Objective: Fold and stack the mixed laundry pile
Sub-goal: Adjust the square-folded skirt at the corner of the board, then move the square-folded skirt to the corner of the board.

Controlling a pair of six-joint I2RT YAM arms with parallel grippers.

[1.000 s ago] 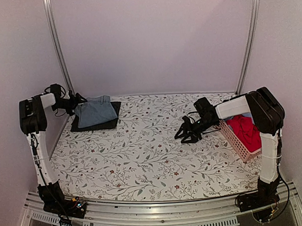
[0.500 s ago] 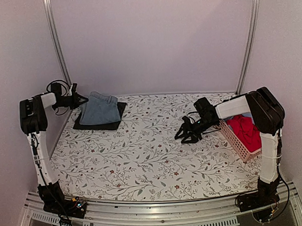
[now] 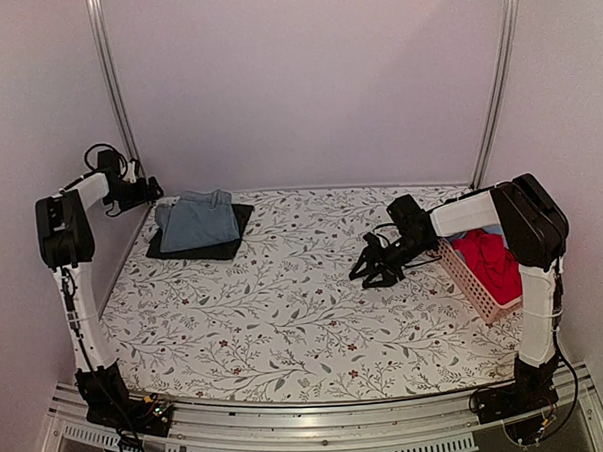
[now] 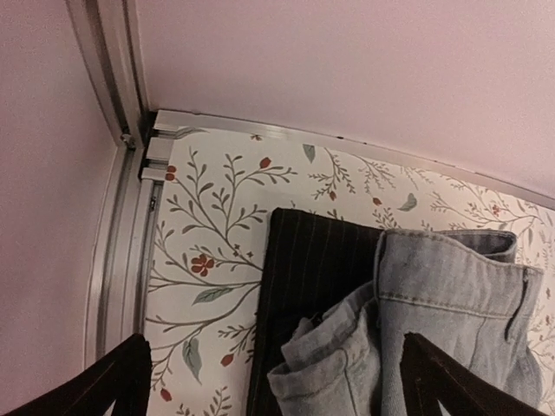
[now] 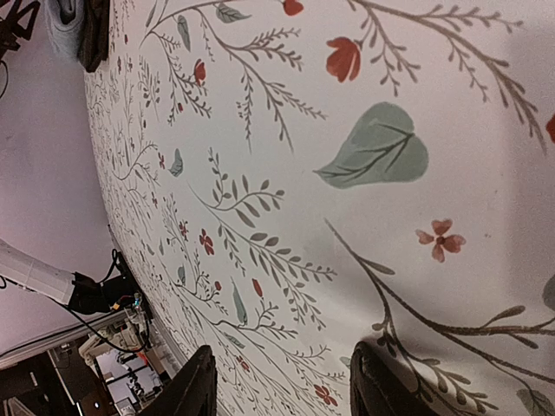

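Holding left gripper [image 3: 140,191] raised at far-left corner of floral-print table [image 3: 286,327], fingers [image 4: 113,381] spread wide, pinching nothing. Hovering just above and beside folded faded light-blue denim piece [image 4: 451,295], itself lying on flat black pinstriped garment [image 4: 316,260]. Parking right gripper [image 3: 375,268] low over bare tabletop, just beside pink slatted plastic basket [image 3: 467,277], jaws apart, gripping nothing either. Leaving crumpled red garment [image 3: 491,260] inside that basket at right edge, well apart from stack; probably needing pickup next. Unable to tell about further garments under red one.

Flagging risks. Noticing loose denim fold bunching at stack's near corner in left wrist view: likely springing open or sliding off black layer if brushed during any left-arm move. Working tight against aluminium frame rail [image 4: 130,217] and wall, so risking bumping either when repositioning. Reaching into basket from the side, possibly snagging a slat or dragging whole basket along with red cloth. Pinching only one bunch of red fabric, likely lifting it twisted and hard to flatten. Stacking onto uneven denim top, probably ending up with leaning pile.
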